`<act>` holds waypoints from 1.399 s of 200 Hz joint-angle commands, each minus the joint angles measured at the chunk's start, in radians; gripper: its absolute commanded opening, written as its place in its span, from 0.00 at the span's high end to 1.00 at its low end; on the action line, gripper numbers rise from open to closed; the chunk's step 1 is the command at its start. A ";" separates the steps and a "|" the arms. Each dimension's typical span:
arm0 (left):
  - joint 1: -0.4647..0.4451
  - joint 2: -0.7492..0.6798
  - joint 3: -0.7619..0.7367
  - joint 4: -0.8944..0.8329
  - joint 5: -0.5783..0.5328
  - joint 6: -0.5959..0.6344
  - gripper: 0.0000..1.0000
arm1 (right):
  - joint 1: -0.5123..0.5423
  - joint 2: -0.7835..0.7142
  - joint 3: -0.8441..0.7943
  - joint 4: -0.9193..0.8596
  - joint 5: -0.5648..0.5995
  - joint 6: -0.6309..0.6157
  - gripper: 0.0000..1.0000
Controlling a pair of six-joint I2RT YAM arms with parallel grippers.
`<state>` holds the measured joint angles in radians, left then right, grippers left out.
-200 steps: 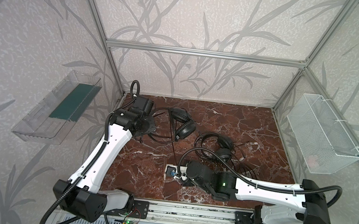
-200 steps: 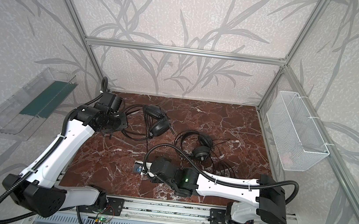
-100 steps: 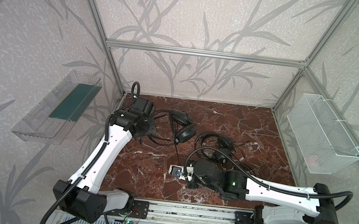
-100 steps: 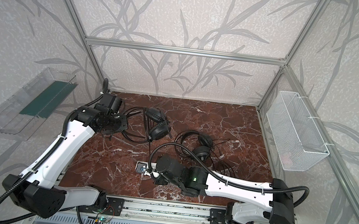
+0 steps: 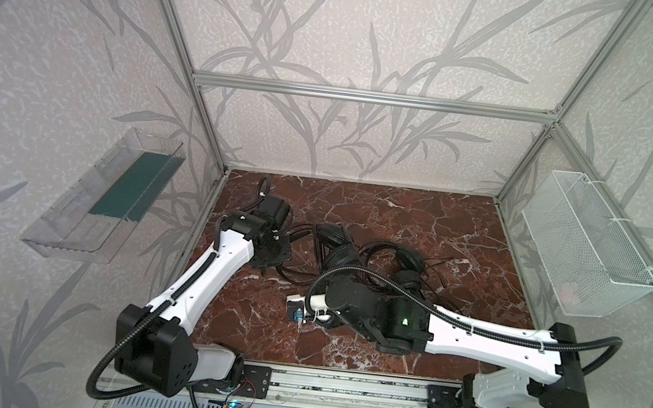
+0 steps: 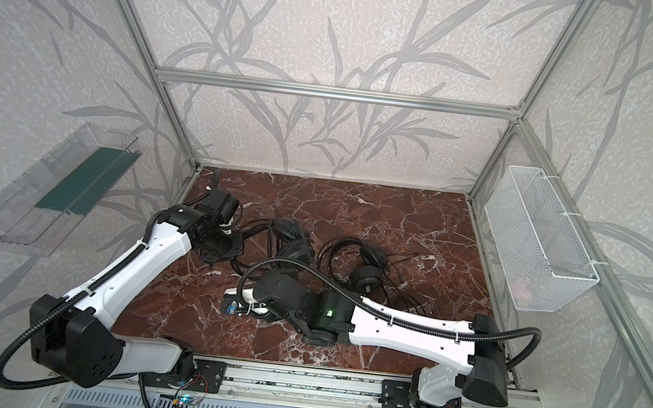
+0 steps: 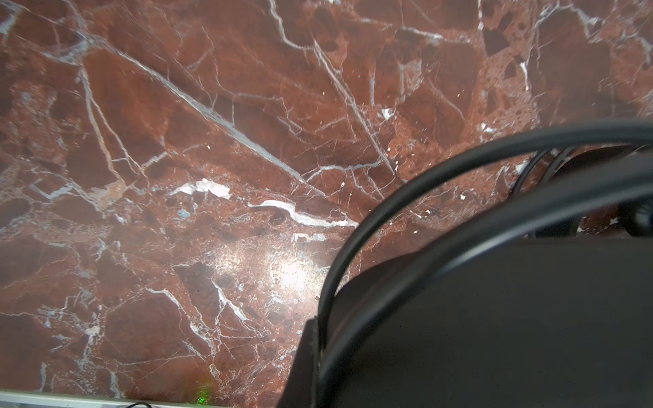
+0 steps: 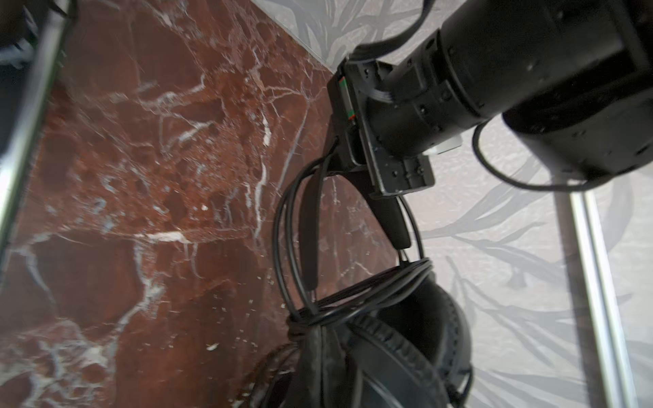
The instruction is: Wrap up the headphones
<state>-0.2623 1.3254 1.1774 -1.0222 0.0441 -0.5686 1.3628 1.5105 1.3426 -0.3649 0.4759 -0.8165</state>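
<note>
One black headset lies on the red marble floor and another is held above it by my left gripper in both top views. On the left headset (image 5: 336, 248) (image 6: 291, 243), my left gripper (image 5: 275, 251) (image 8: 388, 219) is shut on the thin wire headband (image 7: 353, 247). My right gripper (image 8: 311, 332) is hidden under its wrist (image 5: 347, 299) in both top views. It presses against that headset's padded earcup (image 8: 417, 339) and is shut on the thin cable (image 8: 353, 300), which is looped over the earcup. The other headset (image 5: 407, 270) (image 6: 368, 266) lies to the right in a loose tangle of its cable.
A clear plastic bin (image 5: 104, 196) hangs on the left wall and a white wire basket (image 5: 587, 251) on the right wall. An aluminium rail (image 5: 336, 394) runs along the front edge. Both arms' ribbed hoses arch over the floor.
My right wrist has turned and risen, taking the cable with it. The straight run of cable is gone. The left headset has shifted slightly.
</note>
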 commanded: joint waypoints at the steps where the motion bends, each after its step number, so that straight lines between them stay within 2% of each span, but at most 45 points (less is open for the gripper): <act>1: 0.001 -0.004 -0.024 0.103 -0.048 -0.003 1.00 | 0.005 0.041 0.085 0.109 0.159 -0.220 1.00; 20: -0.003 -0.008 -0.041 0.105 -0.044 0.011 1.00 | -0.009 0.074 0.118 0.146 0.185 -0.270 1.00; 30: -0.006 -0.011 -0.051 0.106 -0.043 0.018 1.00 | -0.018 0.089 0.133 0.167 0.199 -0.297 0.94; 84: -0.017 -0.027 -0.067 0.113 -0.046 0.033 1.00 | -0.065 0.122 0.195 0.195 0.191 -0.332 0.83; 142: -0.025 -0.060 -0.071 0.103 -0.012 0.036 1.00 | -0.138 0.142 0.204 0.168 0.105 -0.257 0.88; 172: -0.048 -0.106 -0.082 0.095 0.016 0.048 1.00 | -0.183 0.162 0.250 0.137 0.040 -0.214 1.00; 241: -0.142 -0.200 -0.108 0.033 -0.042 0.101 1.00 | -0.333 0.251 0.345 0.138 -0.086 -0.167 1.00; 246: -0.143 -0.209 -0.113 0.031 -0.039 0.105 1.00 | -0.368 0.257 0.354 0.132 -0.101 -0.159 1.00; 280: -0.166 -0.276 -0.132 0.021 -0.011 0.131 1.00 | -0.433 0.299 0.409 0.101 -0.162 -0.111 1.00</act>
<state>-0.3714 1.1355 1.0557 -0.9535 -0.0044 -0.4915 1.0111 1.7584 1.6791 -0.3134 0.2962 -1.0061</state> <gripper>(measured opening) 0.061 0.081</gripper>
